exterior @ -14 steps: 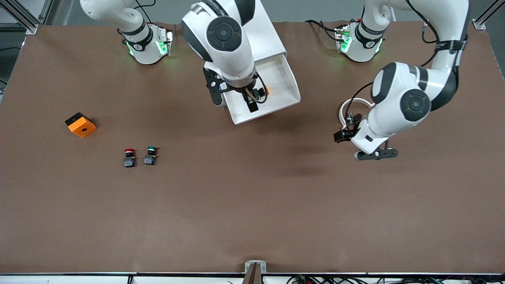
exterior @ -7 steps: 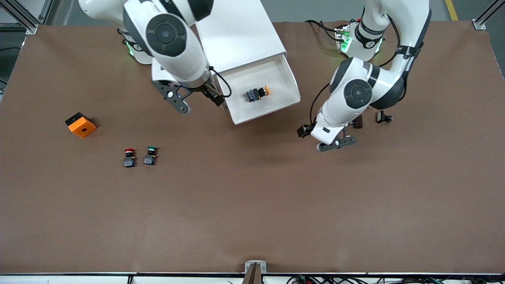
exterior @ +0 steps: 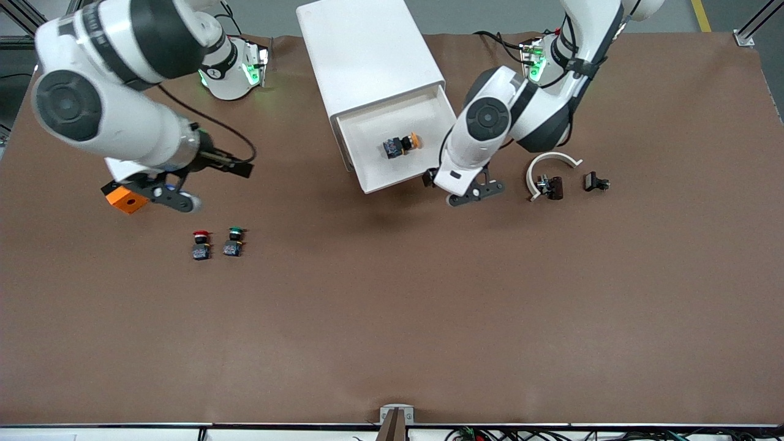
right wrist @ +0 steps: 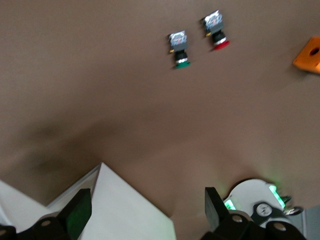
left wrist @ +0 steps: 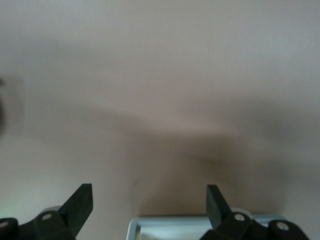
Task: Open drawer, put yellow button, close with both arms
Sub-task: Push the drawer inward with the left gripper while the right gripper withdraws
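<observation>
Drawer (exterior: 401, 174): pulled open, yellow button (exterior: 401, 145) lying inside.
Left gripper (exterior: 468, 191): jaws wide, empty, beside drawer's front corner.
Right gripper (exterior: 174, 199): jaws wide, empty, over table between orange block (exterior: 124, 199) and drawer.

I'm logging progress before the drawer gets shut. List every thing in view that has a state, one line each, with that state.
drawer: pulled open.
yellow button: lying on its side in the drawer.
left gripper: open, empty, over the table beside the drawer's front.
right gripper: open, empty, over the table by the orange block.
red button: on the table, untouched.
green button: beside the red button, untouched.
</observation>
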